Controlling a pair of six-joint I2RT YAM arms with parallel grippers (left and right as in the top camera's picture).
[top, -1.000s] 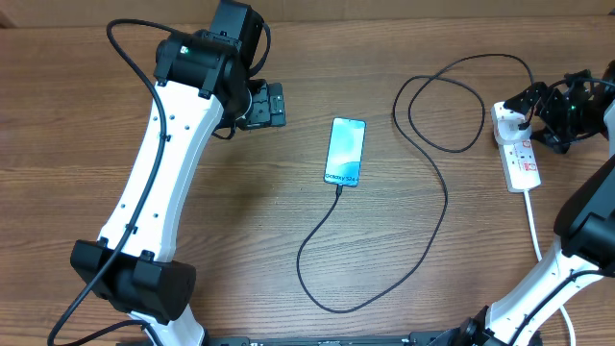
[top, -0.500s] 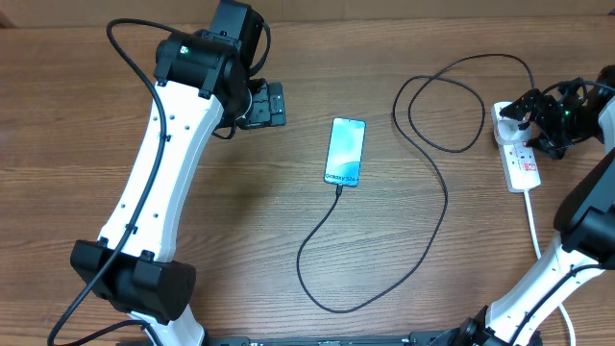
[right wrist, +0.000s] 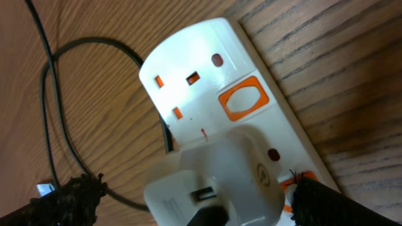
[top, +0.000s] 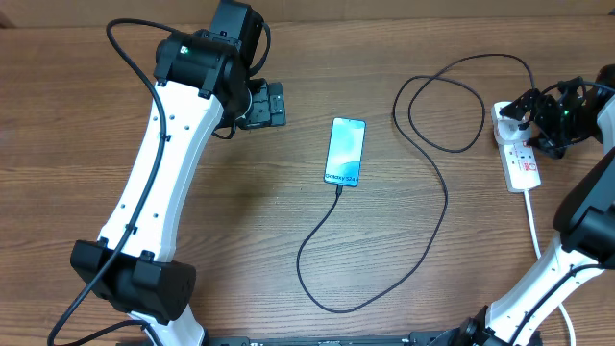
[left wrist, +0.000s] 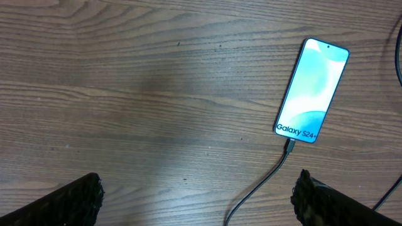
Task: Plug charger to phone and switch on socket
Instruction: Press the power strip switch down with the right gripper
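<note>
One slim smartphone (top: pixel 346 151) with a blue-white screen, one long thin black charger cable (top: pixel 445 197), one white power strip (top: pixel 520 159), one white plug (right wrist: pixel 213 182), seemingly two orange switches (right wrist: pixel 244 98), two tools, left tool (top: pixel 279 104) and right tool (top: pixel 531 123), one wooden desk (top: pixel 240 221).

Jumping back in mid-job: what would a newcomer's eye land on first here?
The lit phone lies mid-table, the black charger plugged into its Galaxy-labelled end and looping off to the right. At the right edge, the right gripper hangs open over the white socket.

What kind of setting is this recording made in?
Probably a robot lab bench: two white robot arms at a wood-grain table, with a phone, its charger cable and a power strip laid out.
</note>
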